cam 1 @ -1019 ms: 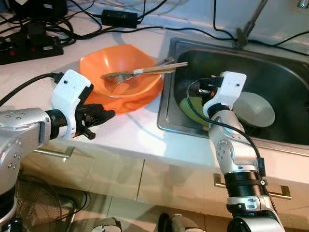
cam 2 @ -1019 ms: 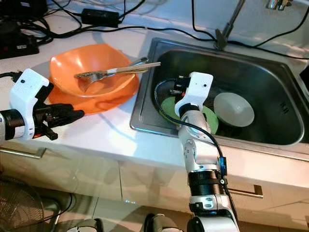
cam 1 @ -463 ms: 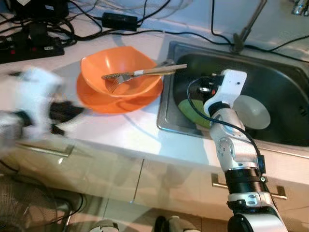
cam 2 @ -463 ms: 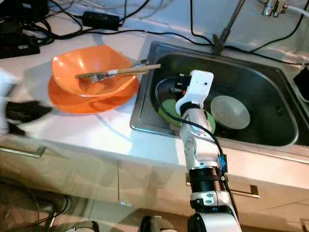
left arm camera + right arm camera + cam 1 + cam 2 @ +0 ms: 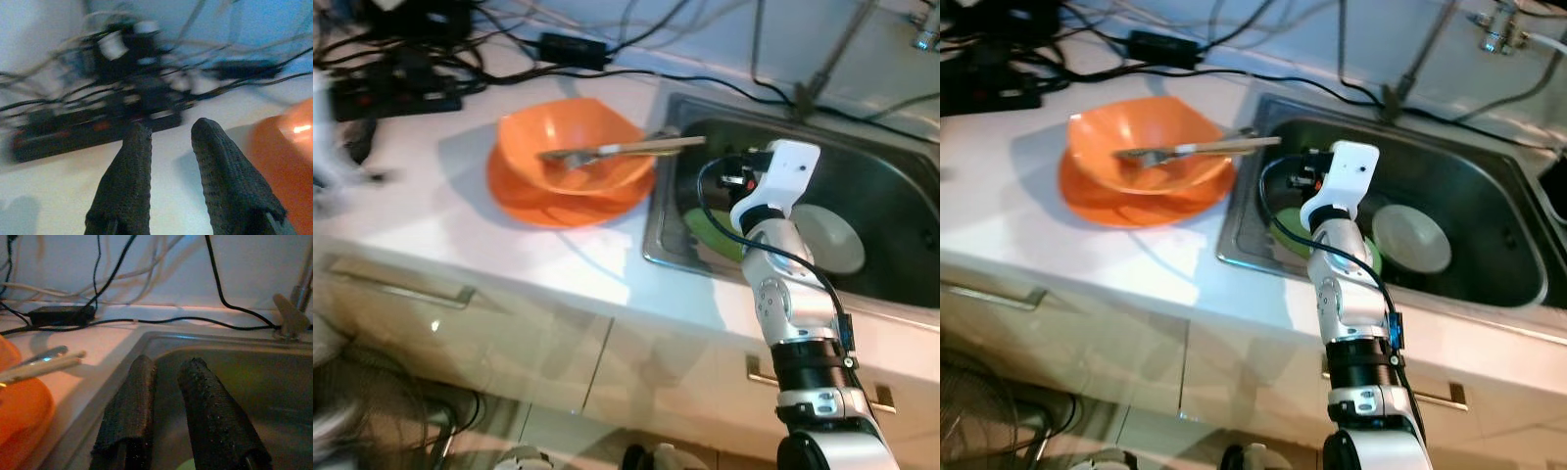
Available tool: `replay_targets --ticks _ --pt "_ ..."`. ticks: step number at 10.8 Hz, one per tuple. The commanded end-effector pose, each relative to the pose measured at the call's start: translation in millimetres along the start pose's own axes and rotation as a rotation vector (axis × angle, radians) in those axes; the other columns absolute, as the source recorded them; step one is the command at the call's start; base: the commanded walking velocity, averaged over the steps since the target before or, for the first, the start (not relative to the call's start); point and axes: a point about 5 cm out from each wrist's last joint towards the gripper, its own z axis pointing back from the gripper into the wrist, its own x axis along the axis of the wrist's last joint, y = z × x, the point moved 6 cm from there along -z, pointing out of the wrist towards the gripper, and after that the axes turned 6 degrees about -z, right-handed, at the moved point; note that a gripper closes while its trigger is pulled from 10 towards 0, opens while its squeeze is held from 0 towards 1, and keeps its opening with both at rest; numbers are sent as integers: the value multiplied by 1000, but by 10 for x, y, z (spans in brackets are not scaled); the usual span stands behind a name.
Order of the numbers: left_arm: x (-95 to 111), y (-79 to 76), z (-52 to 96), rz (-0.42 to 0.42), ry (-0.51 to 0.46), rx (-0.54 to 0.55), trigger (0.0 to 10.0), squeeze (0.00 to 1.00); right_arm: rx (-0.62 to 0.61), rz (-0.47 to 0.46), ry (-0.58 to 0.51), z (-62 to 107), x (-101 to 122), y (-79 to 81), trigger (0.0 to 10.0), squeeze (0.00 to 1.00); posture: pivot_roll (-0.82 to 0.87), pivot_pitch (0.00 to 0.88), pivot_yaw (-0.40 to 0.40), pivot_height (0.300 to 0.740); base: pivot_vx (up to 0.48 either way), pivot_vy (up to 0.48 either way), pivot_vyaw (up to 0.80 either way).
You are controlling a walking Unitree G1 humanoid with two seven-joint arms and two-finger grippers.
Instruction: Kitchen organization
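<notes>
An orange bowl (image 5: 573, 147) sits on an orange plate (image 5: 524, 201) on the white counter. A fork (image 5: 607, 152) with a pale handle and a metal utensil lie across the bowl, reaching over the sink's edge. In the steel sink (image 5: 891, 196) lie a green plate (image 5: 710, 230) and a white bowl (image 5: 832, 240). My right gripper (image 5: 167, 364) hovers over the sink's left part above the green plate, fingers a narrow gap apart and empty. My left gripper (image 5: 171, 129) is a blur at the far left (image 5: 328, 127), open and empty, facing a black power strip (image 5: 93, 127).
Black cables, a power strip (image 5: 401, 93) and an adapter (image 5: 573, 46) crowd the back of the counter. The faucet (image 5: 822, 59) rises behind the sink. Cabinet drawers with metal handles (image 5: 401, 284) run below the counter's front edge.
My left arm has swung away from beside the orange plate to the far left and is blurred. The camera has shifted a little. The right arm stays over the sink.
</notes>
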Motion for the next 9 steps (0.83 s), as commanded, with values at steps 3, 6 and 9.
replay_targets --ticks 3,6,9 --pt "222 -740 -162 59 -180 -118 10000 0 -35 1 -38 11 99 -139 10000 0 43 66 -141 740 0 0 0" --pt "366 -1186 -257 28 -274 -170 10000 0 -39 -5 -56 27 132 -123 10000 0 29 73 -120 740 0 0 0" --pt "396 -1265 -277 20 -309 -180 10000 0 -42 -12 -66 46 164 -137 10000 0 23 85 -119 740 0 -90 0"
